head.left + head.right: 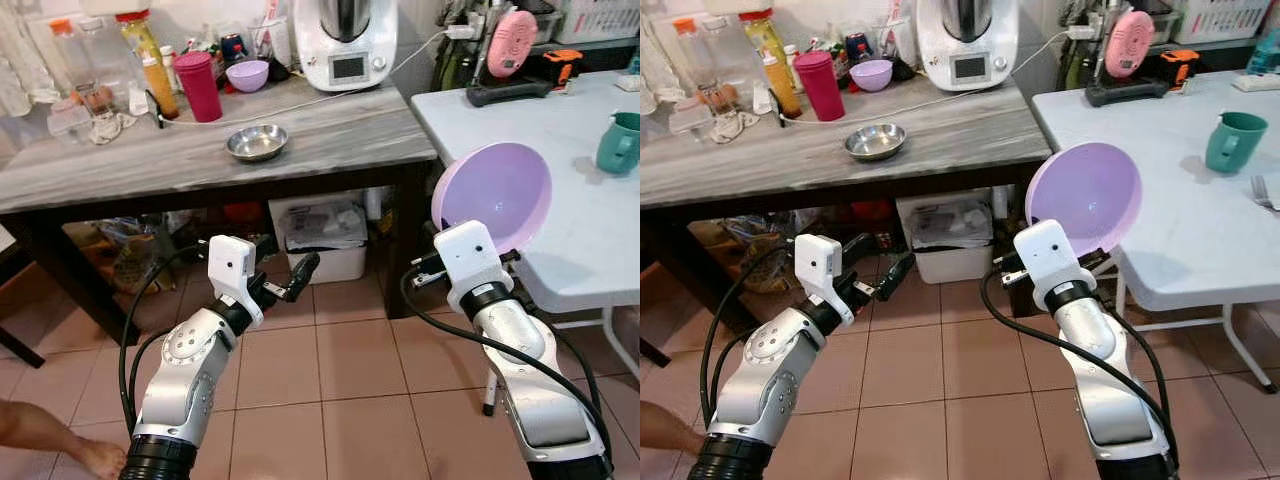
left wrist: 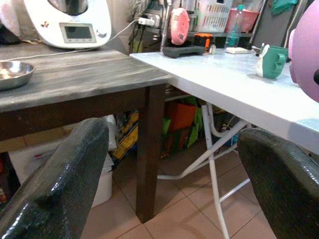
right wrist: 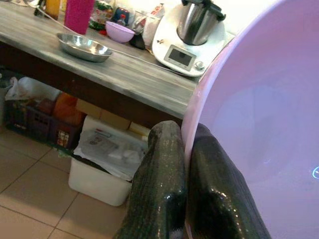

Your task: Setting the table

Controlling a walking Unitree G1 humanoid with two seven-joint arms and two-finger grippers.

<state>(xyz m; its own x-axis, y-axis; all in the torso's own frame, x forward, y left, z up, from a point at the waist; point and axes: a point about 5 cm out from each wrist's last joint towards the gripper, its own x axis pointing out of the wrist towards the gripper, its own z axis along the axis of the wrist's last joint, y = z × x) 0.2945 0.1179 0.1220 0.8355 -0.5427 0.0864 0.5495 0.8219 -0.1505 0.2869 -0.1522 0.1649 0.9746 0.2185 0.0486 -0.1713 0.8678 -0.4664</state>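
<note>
A large lilac bowl (image 1: 497, 193) is held tilted on its side at the near edge of the white table (image 1: 560, 150), my right gripper (image 3: 185, 164) shut on its rim. My left gripper (image 1: 285, 281) is open and empty, raised in front of the dark wooden table (image 1: 150, 160), higher than its top. On the white table stands a green mug (image 1: 620, 142), with a fork (image 1: 1262, 190) beside it. A steel bowl (image 1: 257, 141) and a small lilac bowl (image 1: 247, 74) sit on the wooden table.
A white kitchen machine (image 1: 345, 40), a pink cup (image 1: 199, 85), bottles and jars crowd the back of the wooden table. A white bin (image 1: 322, 238) and clutter sit under it. A person's foot (image 1: 60, 440) is at the lower left on the tiled floor.
</note>
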